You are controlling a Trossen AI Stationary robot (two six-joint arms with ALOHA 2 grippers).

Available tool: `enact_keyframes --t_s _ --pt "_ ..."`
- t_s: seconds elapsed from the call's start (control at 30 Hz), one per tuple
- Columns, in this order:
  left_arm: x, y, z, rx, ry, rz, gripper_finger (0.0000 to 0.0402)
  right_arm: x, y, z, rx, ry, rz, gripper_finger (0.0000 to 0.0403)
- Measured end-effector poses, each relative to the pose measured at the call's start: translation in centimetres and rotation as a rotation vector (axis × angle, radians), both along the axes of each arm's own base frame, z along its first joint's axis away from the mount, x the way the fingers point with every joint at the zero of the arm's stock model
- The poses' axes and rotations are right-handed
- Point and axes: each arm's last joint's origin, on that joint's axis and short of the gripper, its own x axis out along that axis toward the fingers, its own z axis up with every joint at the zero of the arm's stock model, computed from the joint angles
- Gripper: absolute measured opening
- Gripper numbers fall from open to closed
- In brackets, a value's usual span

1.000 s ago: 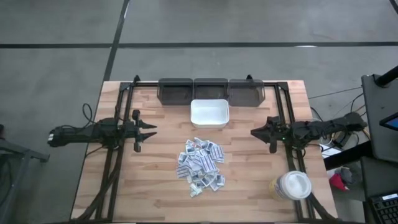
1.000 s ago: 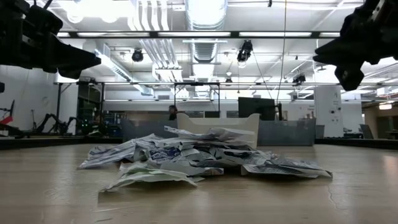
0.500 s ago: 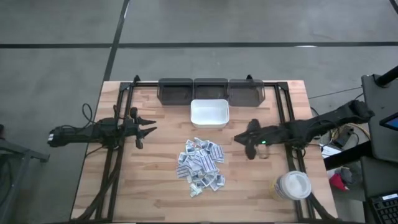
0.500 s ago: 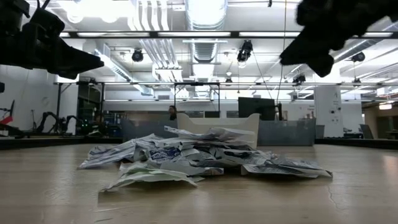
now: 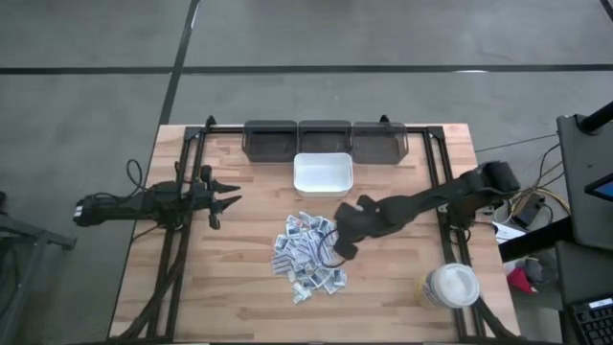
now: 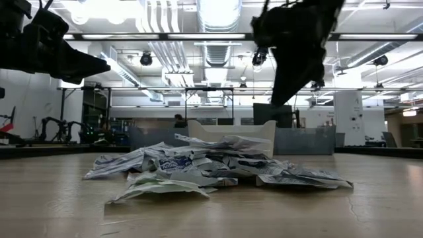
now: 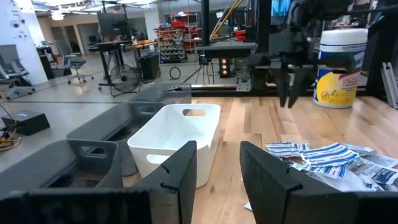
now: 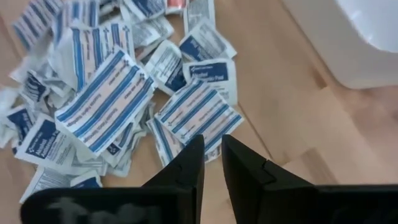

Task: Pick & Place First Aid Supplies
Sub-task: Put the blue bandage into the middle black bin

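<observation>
The first aid supplies [image 5: 308, 254] lie in a loose pile of small white and blue sachets on the middle of the wooden table, also seen in the low view [image 6: 211, 168] and the right wrist view [image 8: 118, 93]. My right gripper [image 5: 341, 249] hangs over the pile's right edge, slanting down, its fingertips [image 8: 212, 152] a narrow gap apart with nothing between them. In the low view, the right gripper [image 6: 279, 98] is well above the pile. My left gripper [image 5: 228, 199] waits open and level at the table's left side, with nothing between its fingers [image 7: 219, 163].
A white bin [image 5: 323, 176] stands just beyond the pile. Three dark bins [image 5: 324, 141] line the far edge. A white round lidded tub [image 5: 450, 286] sits at the near right corner. Black frame rails [image 5: 182, 192] run along both sides of the table.
My right gripper has swung from the table's right side toward the pile in the middle. It has tipped from level to slanting down. The pile has not moved.
</observation>
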Motion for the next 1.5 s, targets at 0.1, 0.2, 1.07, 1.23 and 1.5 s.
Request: enact_keyframes --t_s 0.1,0.2,1.07,1.23,1.5 --pt "0.0 0.0 0.0 0.0 0.0 0.0 0.0124 1.4 0.3 0.0 -0.008 0.056 -0.007 0.0066" --pt "0.0 0.0 0.0 0.0 0.0 -0.001 0.0124 2.3 0.4 -0.4 -0.001 0.099 -0.05 0.008" --pt "0.0 0.0 0.0 0.0 0.001 -0.002 0.0124 2.8 -5.2 -2.9 0.22 0.208 -0.247 0.0187" --pt "0.0 0.0 0.0 0.0 0.001 -0.002 0.0124 2.7 -5.0 -4.0 0.269 0.185 -0.258 0.0188" --pt "0.0 0.0 0.0 0.0 0.001 -0.002 0.0124 2.1 -5.1 -5.7 0.275 0.156 -0.368 0.0188"
